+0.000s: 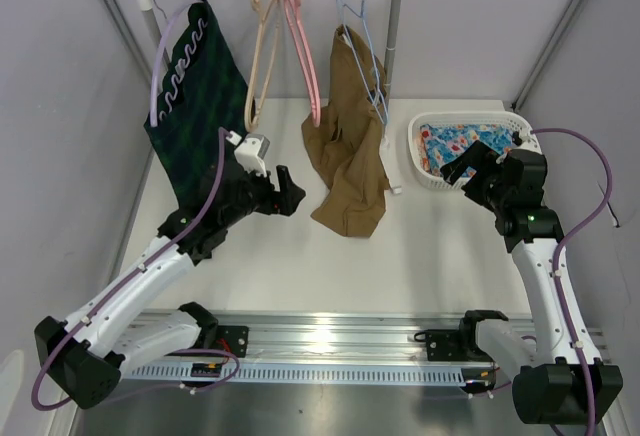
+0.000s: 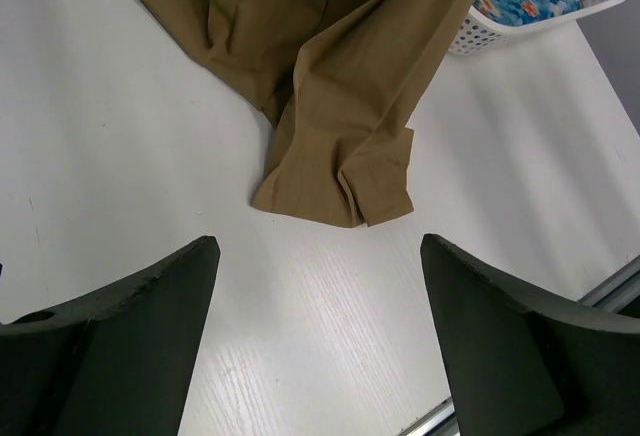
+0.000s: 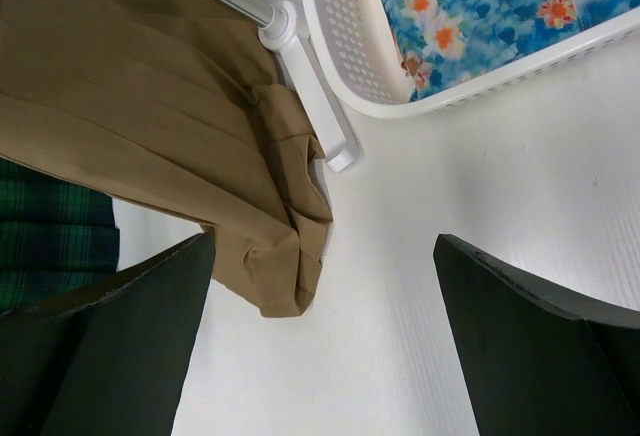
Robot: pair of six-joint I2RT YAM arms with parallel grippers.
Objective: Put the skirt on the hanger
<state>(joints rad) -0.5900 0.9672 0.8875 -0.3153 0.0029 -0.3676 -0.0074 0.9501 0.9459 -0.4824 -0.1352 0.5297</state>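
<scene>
Right gripper point(image 1: 470, 166): hovering at the near edge of the white basket point(image 1: 465, 116) – jaws standing wide apart, gripping nothing.
Left gripper point(image 1: 285, 191): hanging over bare table beside the tan garment point(image 1: 345, 156), jaws likewise spread wide and carrying nothing.
Skirt: judging it to be the floral cloth point(image 1: 455, 146), which is lying bunched in the basket. The tan piece is already draping from the blue hanger point(image 1: 365, 46), so the identification is uncertain.
Position relative to hand: the cloth is sitting just beyond the right fingertips, apart from them. The right wrist view is showing table and the tan garment's hem between the fingers.
Step in hand: approaching for the first pick, with nothing lifted yet.
Next move: calling for a reach into the basket and a pinch on the cloth – then a carry to the free pink hanger point(image 1: 305, 46) or beige hanger point(image 1: 258, 56).
</scene>
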